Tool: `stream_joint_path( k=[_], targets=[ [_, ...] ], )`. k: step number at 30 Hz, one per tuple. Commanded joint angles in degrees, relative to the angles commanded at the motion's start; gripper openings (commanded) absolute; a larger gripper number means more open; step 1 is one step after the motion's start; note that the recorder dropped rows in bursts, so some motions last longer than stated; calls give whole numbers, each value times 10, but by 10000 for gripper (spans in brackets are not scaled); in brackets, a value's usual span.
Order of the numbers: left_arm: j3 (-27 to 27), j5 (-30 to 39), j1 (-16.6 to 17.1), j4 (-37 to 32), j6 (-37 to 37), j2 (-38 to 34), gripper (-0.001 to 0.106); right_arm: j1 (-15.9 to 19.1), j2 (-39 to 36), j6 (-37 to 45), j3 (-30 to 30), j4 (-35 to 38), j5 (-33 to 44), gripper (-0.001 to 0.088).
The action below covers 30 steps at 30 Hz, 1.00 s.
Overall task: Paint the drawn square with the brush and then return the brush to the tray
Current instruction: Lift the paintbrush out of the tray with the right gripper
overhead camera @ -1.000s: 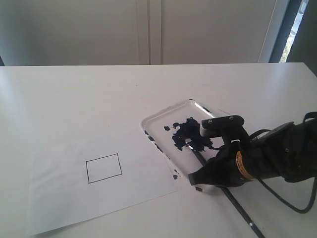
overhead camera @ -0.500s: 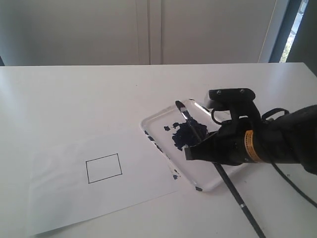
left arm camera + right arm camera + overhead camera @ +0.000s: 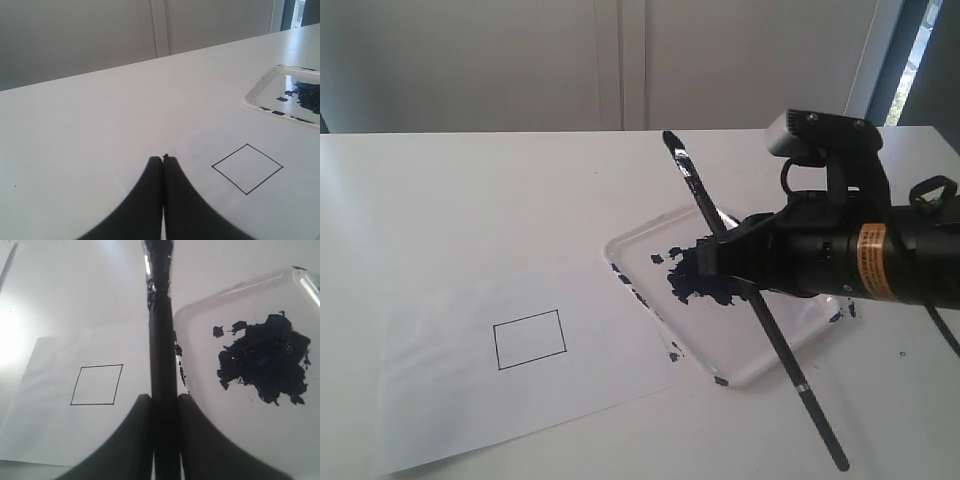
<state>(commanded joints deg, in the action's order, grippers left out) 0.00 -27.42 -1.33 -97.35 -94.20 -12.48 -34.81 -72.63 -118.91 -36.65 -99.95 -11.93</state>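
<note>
The long black brush (image 3: 788, 355), silver-ferruled and dark-tipped, slants tip-up, clamped in the right gripper (image 3: 720, 262) over the clear plastic tray (image 3: 715, 345) with its dark blue paint blob (image 3: 688, 278), while the square (image 3: 530, 339), a thin black outline on white paper (image 3: 450, 400), lies near the tray.

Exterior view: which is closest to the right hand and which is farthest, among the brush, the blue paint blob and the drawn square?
1. The brush: gripped in the right hand.
2. The paint blob: just left of the hand, in the tray.
3. The drawn square: far left, on the paper.
</note>
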Motion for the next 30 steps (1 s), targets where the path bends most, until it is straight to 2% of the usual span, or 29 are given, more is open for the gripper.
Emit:
stream_joint_path(
  k=[3,10,14,17,21,25,30],
  targets=[
    [0,0,0,0,0,0,0,0,-6,-17,1,2,-1,0],
    [0,0,0,0,0,0,0,0,-8,-17,1,137,-4,0],
    [0,0,0,0,0,0,0,0,-8,-17,1,184,-4,0],
    [0,0,0,0,0,0,0,0,-8,-17,1,164,-4,0],
    [0,0,0,0,0,0,0,0,-8,-17,1,0,-15,0],
    [0,0,0,0,0,0,0,0,-8,-13,8,0,-9,0],
    [0,0,0,0,0,0,0,0,-35,7,45,0,62,0]
  ],
)
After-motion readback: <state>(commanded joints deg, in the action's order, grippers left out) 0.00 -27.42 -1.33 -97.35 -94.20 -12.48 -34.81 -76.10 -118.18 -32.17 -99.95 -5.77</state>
